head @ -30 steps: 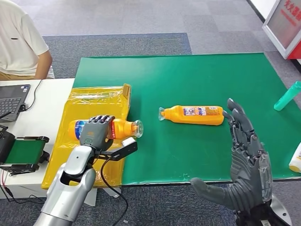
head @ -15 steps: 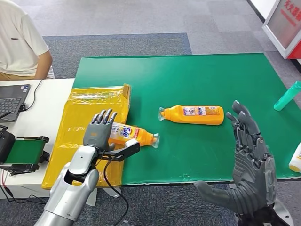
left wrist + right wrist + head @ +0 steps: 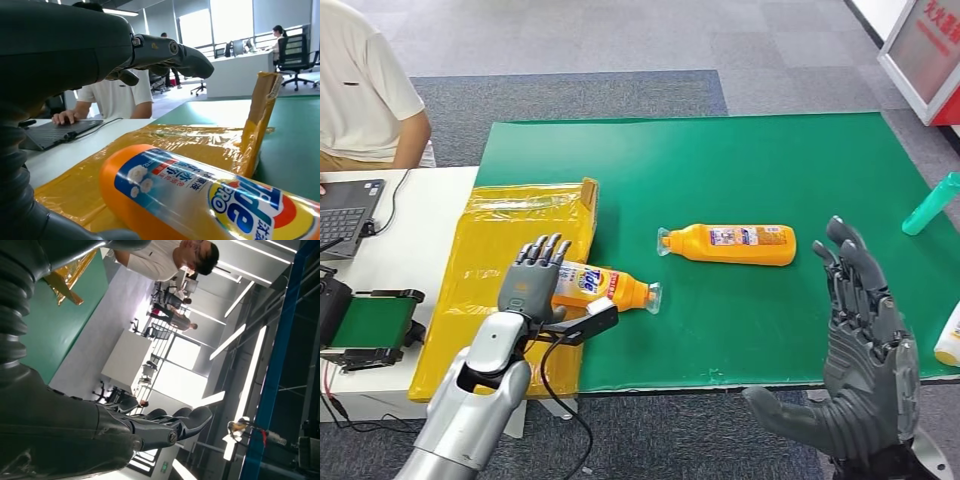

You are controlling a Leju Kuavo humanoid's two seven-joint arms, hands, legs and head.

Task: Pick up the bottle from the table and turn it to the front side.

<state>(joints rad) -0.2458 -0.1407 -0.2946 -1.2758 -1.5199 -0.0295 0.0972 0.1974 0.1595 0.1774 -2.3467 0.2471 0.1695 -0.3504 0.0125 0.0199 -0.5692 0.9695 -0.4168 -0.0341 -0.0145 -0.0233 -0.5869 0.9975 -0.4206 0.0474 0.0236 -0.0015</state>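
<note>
An orange Tide bottle (image 3: 605,286) lies on its side with the label up and its clear cap pointing right, half on a yellow-taped cardboard box and half on the green mat (image 3: 712,320). My left hand (image 3: 531,281) hovers at the bottle's base end with its fingers spread, holding nothing. In the left wrist view the fingers (image 3: 166,52) reach out above the bottle (image 3: 211,200). A second orange bottle (image 3: 731,243) lies mid-mat, cap to the left. My right hand (image 3: 869,345) is raised with its fingers apart, off the mat's front right edge, and its fingers (image 3: 170,427) hold nothing.
A person in a white shirt (image 3: 361,85) sits at the back left by a laptop (image 3: 346,210) on a white table (image 3: 414,245). A teal bottle (image 3: 933,203) and a white bottle (image 3: 950,340) lie at the right edge. A black cable (image 3: 561,395) trails below my left wrist.
My left hand let go of the Tide bottle and spread its fingers. The bottle now lies further right with its label up. My right hand drifted slightly right and toward me.
</note>
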